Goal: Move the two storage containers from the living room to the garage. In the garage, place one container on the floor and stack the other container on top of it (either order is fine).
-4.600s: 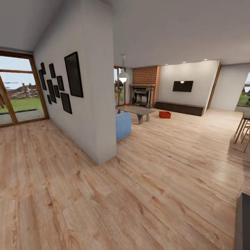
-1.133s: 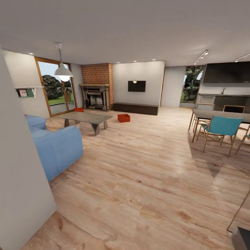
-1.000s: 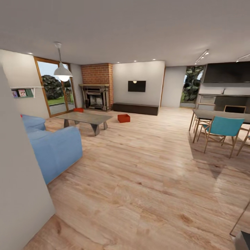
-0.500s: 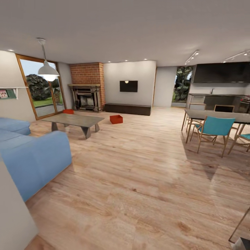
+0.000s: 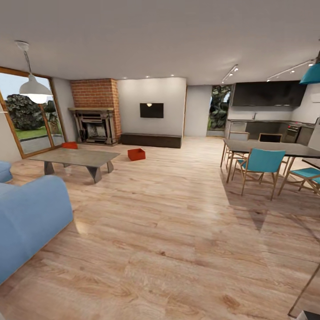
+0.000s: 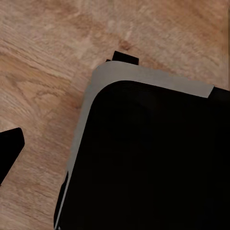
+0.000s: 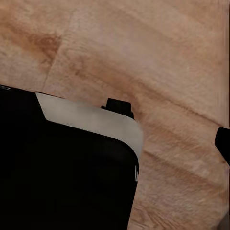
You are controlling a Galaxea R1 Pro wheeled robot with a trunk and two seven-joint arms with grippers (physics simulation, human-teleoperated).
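Now steer toward eleven o'clock, straight at the nearer storage container (image 5: 136, 154); pincer state on either arm, can't tell.

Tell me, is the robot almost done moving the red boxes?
No, nothing is moved yet. One red box sits on the wood floor near the low cabinet, the other red box by the fireplace. The robot faces them from across the room. Picking up, carrying and stacking are all left.

Home living room: fireplace (image 5: 94, 126), TV (image 5: 151, 110), sofa (image 5: 26, 218).
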